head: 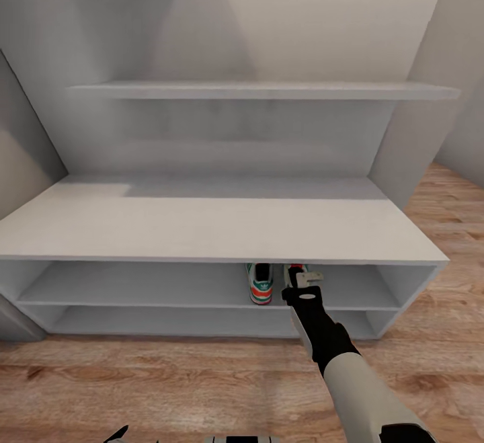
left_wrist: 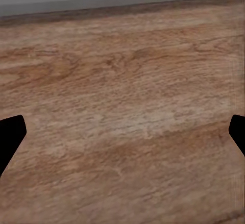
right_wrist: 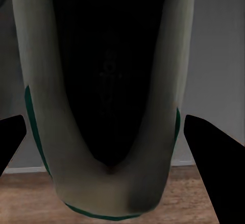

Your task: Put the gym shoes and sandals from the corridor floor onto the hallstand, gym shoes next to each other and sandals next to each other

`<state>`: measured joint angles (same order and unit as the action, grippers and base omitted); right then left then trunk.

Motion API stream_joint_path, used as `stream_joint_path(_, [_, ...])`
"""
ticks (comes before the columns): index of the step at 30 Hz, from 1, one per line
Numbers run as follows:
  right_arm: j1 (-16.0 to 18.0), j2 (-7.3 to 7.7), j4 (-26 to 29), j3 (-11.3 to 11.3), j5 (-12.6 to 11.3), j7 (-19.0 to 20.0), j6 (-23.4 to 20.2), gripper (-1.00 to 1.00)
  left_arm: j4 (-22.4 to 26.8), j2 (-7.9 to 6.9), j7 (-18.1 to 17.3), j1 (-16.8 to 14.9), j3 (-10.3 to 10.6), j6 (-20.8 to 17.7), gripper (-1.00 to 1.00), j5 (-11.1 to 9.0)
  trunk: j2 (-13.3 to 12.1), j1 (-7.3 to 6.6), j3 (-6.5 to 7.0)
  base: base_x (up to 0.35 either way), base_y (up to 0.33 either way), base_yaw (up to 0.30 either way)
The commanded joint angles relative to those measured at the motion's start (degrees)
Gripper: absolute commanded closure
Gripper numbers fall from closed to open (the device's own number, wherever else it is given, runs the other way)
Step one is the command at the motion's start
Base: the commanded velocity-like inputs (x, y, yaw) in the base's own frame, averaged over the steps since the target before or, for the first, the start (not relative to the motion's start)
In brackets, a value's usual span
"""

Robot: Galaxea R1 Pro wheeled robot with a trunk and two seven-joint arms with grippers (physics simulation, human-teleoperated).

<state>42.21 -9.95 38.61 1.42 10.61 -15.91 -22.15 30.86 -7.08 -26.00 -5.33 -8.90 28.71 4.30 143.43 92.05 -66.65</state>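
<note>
The pale grey hallstand (head: pixel 222 228) fills the head view, with its bench top and two low shelves. One gym shoe (head: pixel 261 284) stands on the upper low shelf, heel toward me. Just to its right, the second gym shoe (head: pixel 294 271) is at the same shelf's front edge, with my right gripper (head: pixel 302 284) shut on it. In the right wrist view that gym shoe's (right_wrist: pixel 109 183) dark opening sits between the fingers (right_wrist: pixel 212 152). My left gripper (left_wrist: pixel 122 132) is open over the bare corridor floor (left_wrist: pixel 122 81). The sandals are out of view.
A long wall shelf (head: pixel 262 90) runs above the bench top. Wood plank floor (head: pixel 168 376) lies in front of the rack and to its right. Grey walls close in on both sides.
</note>
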Motion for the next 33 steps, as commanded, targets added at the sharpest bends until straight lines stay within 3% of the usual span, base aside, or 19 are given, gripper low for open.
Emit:
stream_joint_path(1, [0.0, -0.05, -1.4, 0.2, 0.7, 0.0, -0.4, 1.00, 0.0, 0.05, -0.4, 0.0, -0.4, 0.2, -1.00, 0.4, 0.0, 0.01, -0.05, 0.026, 0.000, 0.000])
stream_joint_path(33, [0.0, -0.05, -1.3, 0.3, 0.7, 0.1, -0.4, 1.00, 0.0, -0.02, -0.4, 0.0, -0.4, 0.3, -1.00, 0.4, 0.0, 0.01, -0.05, 0.067, 0.000, 0.000])
